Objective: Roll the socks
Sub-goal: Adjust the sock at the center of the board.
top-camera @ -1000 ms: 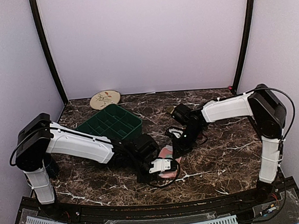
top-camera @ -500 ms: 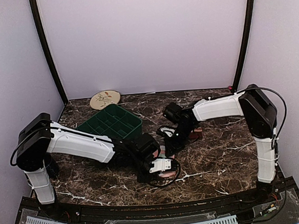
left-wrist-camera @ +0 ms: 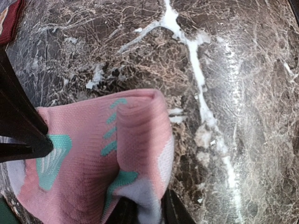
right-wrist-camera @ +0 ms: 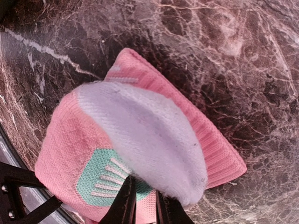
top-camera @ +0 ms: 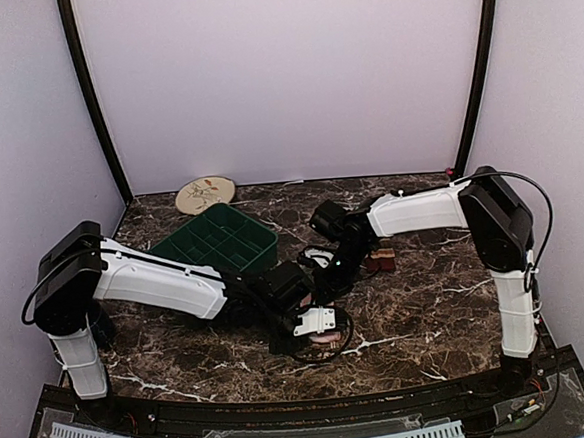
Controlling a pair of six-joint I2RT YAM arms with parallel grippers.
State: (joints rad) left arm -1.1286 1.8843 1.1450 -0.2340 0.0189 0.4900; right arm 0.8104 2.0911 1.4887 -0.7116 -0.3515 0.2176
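Note:
The pink sock (left-wrist-camera: 84, 154) with mint-green spots lies folded on the marble table, bunched between both grippers. My left gripper (left-wrist-camera: 145, 214) is part open around its pale end at the bottom of the left wrist view. My right gripper (right-wrist-camera: 142, 205) is shut on the sock's white toe (right-wrist-camera: 145, 135), which is folded over the pink body. In the top view both grippers (top-camera: 309, 313) (top-camera: 326, 280) meet at the table's middle and hide most of the sock (top-camera: 324, 341). The striped sock (top-camera: 380, 261) lies just right of my right gripper, and its dark red end shows in the left wrist view (left-wrist-camera: 8, 18).
A dark green compartment tray (top-camera: 216, 241) stands behind the left arm. A round patterned plate (top-camera: 205, 194) lies at the back left by the wall. A black finger (left-wrist-camera: 21, 126) of the right gripper shows at the left of the left wrist view.
My right arm has swung left towards the left gripper, carrying the sock's toe end over its body. The striped sock has come into view behind it. The left arm barely moved.

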